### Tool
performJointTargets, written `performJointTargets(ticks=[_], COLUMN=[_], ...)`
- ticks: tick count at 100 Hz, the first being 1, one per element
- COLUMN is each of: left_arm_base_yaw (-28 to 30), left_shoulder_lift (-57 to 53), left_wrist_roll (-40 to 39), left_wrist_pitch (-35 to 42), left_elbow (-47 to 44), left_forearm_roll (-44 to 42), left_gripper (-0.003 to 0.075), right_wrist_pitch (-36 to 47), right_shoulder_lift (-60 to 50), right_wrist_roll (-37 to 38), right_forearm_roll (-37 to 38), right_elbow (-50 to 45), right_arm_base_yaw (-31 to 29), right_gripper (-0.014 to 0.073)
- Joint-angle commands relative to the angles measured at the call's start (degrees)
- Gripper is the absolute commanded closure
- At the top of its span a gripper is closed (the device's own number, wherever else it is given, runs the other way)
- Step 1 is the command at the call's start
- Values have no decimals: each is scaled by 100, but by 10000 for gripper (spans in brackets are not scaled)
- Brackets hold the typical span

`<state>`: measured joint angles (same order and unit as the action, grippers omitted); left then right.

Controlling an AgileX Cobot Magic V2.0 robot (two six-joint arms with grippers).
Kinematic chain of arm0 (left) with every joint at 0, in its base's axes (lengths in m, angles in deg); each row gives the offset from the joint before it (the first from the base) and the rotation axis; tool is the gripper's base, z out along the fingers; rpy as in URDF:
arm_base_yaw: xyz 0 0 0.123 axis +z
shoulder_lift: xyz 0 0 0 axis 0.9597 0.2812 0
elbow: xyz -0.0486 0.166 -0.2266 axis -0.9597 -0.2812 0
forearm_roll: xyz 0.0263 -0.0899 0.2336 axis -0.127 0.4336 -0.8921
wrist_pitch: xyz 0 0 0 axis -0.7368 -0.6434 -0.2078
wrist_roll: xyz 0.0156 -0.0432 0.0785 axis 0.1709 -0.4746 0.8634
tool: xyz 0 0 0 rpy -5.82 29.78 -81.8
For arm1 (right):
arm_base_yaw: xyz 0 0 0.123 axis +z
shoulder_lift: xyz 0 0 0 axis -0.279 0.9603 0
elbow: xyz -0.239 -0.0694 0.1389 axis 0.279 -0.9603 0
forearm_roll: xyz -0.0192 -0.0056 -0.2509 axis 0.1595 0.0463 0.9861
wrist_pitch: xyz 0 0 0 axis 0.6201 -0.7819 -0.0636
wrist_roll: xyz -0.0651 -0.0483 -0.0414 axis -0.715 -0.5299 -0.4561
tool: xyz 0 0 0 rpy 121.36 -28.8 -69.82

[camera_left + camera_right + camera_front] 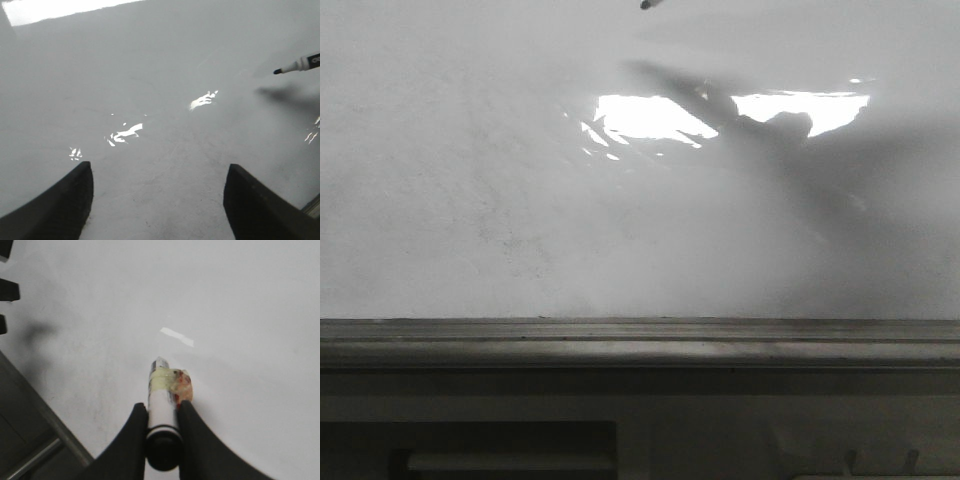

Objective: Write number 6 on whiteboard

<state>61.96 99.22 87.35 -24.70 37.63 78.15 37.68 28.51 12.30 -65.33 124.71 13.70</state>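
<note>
White marker (pixel 162 405) clamped in right pincer (pixel 161 422) over whiteboard (pixel 470 200), left pincer (pixel 157 200) apart.

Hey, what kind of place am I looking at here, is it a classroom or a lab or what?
Hard to say, probably an indoor lab or office test setup. A large glossy whiteboard with a grey rail fills the view, a ceiling-light reflection shines on it, and the right gripper holds a marker.

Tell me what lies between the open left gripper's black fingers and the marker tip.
Left wrist view: between left gripper and marker tip lies only bare glossy white whiteboard with small glare spots; no ink.
</note>
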Motion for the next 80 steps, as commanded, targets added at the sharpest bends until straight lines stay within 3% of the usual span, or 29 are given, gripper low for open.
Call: performJointTargets(ticks=[1,15,31,39,47,60,80], left_arm_base_yaw=[20,20,20,20,20,20,20], left_shoulder_lift=[-25,-25,-25,-25,-25,-25,-25], left_wrist_roll=[-58,-58,-58,-58,-58,-58,-58], left_wrist_pitch=[256,256,256,256,256,256,256], left_elbow=[138,138,138,138,138,138,138], left_forearm_roll=[280,302,331,343,343,354,398], left_gripper=[227,227,227,227,227,227,227], right_wrist_pitch=[708,464,-601,-1005,-1243,-1147,-365], right_shoulder_lift=[199,592,899,874,720,330,148], right_wrist_roll=[-72,-72,-72,84,741,1783,1823], right_forearm_roll=[-107,-136,-72,219,848,2079,1876], right_elbow=[139,139,139,139,139,139,161], right_arm_base_yaw=[-27,-27,-27,-27,-27,-27,-27], right_gripper=[637,637,637,637,637,637,637])
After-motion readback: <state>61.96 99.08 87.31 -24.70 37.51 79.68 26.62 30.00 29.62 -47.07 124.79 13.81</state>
